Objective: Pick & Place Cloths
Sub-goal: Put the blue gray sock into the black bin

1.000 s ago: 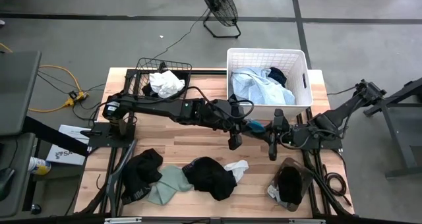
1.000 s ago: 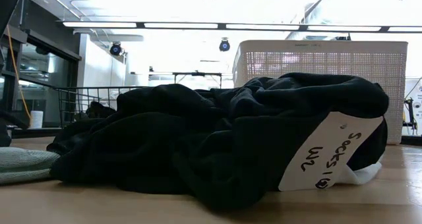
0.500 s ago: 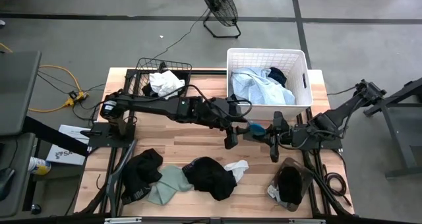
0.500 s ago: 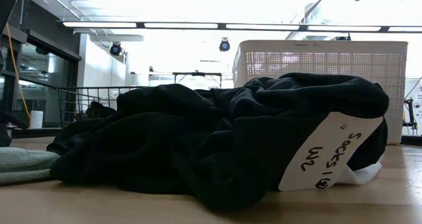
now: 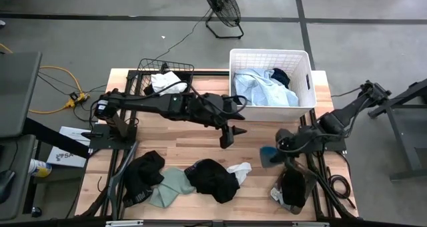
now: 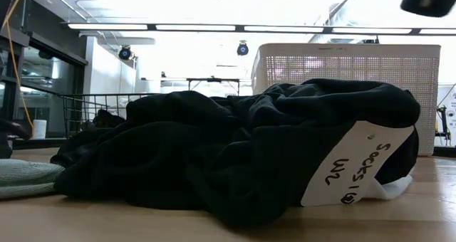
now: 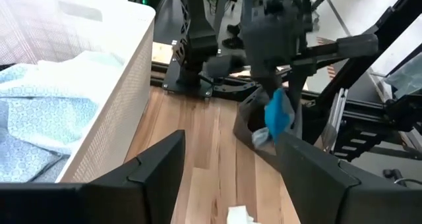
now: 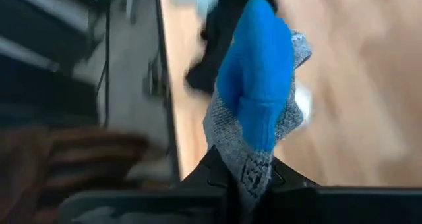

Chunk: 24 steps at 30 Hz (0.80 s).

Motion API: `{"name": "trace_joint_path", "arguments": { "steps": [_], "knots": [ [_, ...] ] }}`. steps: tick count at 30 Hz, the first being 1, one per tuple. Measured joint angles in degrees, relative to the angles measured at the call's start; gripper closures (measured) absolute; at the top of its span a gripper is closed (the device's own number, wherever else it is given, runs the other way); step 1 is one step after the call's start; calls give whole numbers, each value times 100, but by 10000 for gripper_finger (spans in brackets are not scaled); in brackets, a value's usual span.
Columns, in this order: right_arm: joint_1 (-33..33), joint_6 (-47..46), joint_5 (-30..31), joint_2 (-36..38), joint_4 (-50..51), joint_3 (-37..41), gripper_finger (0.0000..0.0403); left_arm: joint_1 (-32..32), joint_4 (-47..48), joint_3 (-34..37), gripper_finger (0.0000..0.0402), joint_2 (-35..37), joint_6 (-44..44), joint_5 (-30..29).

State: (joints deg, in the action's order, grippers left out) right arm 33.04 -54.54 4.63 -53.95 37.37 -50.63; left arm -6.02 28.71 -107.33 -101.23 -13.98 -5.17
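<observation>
Both arms part: the right gripper [image 5: 272, 155], clamped on the blue-grey sock [image 8: 258, 95], swings toward the table's front; the left gripper [image 5: 227, 135], jaws apart, retreats empty, handover done.

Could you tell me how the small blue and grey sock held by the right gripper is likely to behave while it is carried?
The small blue and grey knit sock hangs limp from the shut right gripper, so it is probably floppy and light. Its loose end may sway, but the soft knit seems unlikely to slip.
</observation>
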Motion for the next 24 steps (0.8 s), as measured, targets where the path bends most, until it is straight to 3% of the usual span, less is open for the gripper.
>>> {"name": "trace_joint_path", "arguments": {
  "steps": [8, 18, 24],
  "knots": [
    [540, -1306, -1288, -2, 933, 1, 398, 0, 93, 0, 170, 4, 0, 2],
    [1555, -3695, -1570, -323, 1167, 2, 398, 0, 831, 0, 170, 2, 68, 3],
    [1961, -4767, -1915, -839, 572, 1, 398, 0, 1644, 0, 170, 2, 235, -46]
  ]
}}
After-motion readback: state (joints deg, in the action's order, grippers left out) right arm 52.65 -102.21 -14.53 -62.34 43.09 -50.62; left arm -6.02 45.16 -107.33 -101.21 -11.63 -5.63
